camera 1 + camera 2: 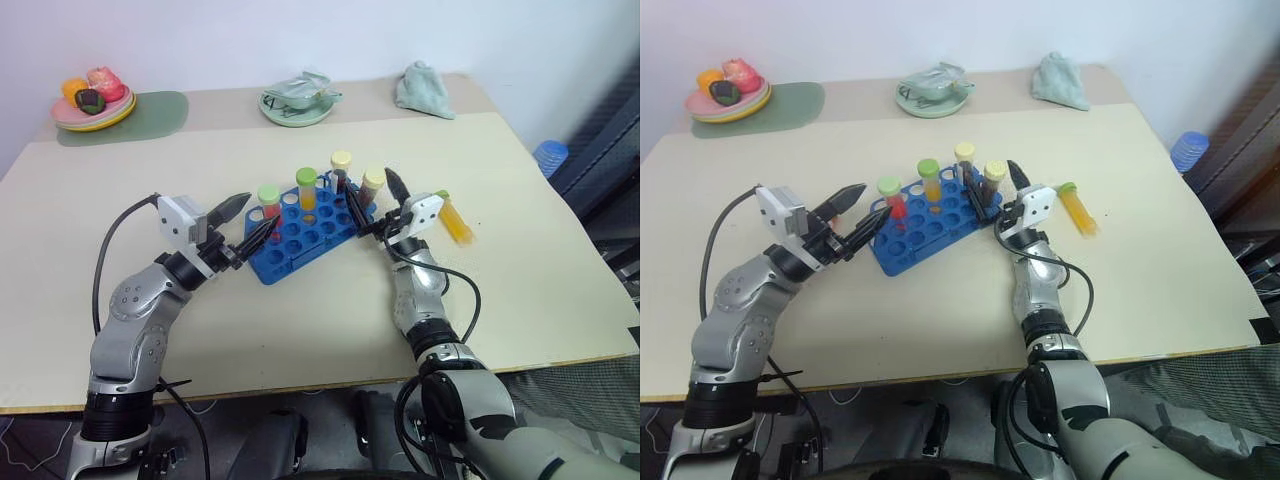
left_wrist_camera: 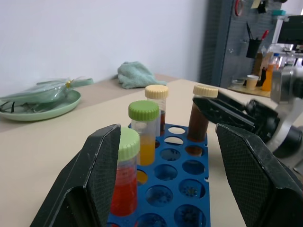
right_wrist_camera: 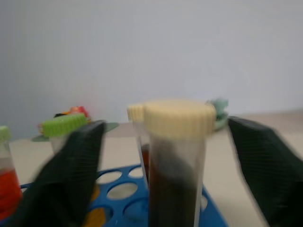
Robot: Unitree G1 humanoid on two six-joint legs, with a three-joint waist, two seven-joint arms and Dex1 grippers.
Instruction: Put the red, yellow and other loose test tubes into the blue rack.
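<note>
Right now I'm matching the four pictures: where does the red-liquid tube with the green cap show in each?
Left eye: red tube, rack's left end.
Right eye, same slot.
Left wrist, beside one finger.
Right wrist, at the edge.
Shared landmark: blue rack.

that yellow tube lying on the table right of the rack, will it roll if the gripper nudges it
Probably: the yellow tube is a round cylinder lying on its side on the flat table. Its green cap looks wider, so it may curve. Smooth plastic could slip.

Beige table (image 1: 300, 300), blue rack (image 1: 305, 232), loose yellow tube (image 1: 455, 219), plates, green cloth (image 1: 423, 89)
</note>
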